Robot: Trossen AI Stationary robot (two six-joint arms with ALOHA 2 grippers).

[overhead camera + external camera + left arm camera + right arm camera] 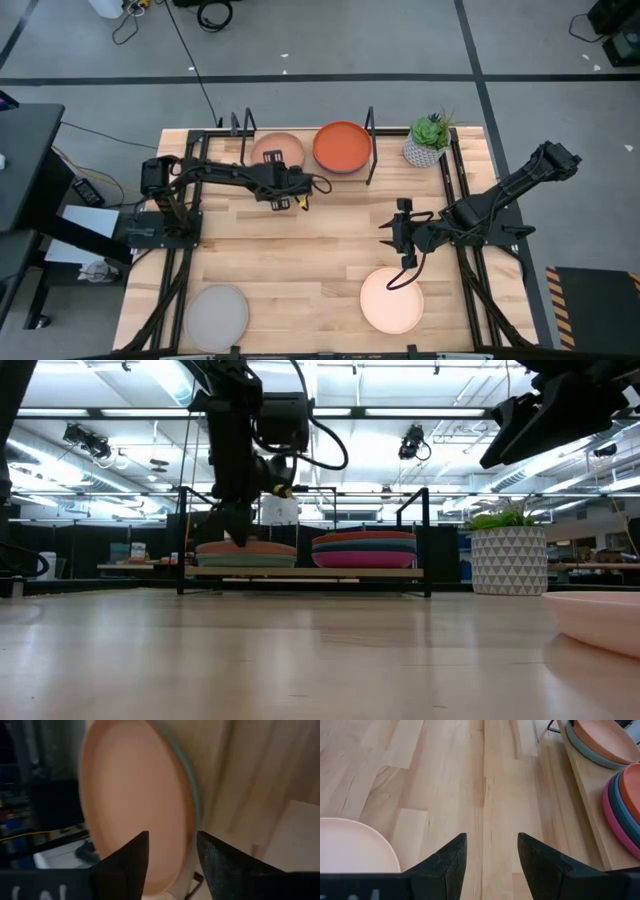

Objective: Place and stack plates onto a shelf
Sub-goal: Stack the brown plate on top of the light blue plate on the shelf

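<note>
The shelf (300,572) stands at the table's far edge. On its left half a brown plate (276,150) lies on a light teal plate (240,560). On its right half an orange plate (342,146) tops a stack that ends in a magenta plate (365,559). My left gripper (172,855) is open, pointing down at the brown plate's near rim (190,805), one finger on each side of it. My right gripper (492,850) is open above bare table, just beyond the cream plate (392,300). A grey plate (215,315) lies at the near left.
A potted plant (428,140) stands to the right of the shelf. Black wire uprights (370,130) rise at the shelf's ends. Bare wood stretches across the table's middle between the shelf and the two near plates.
</note>
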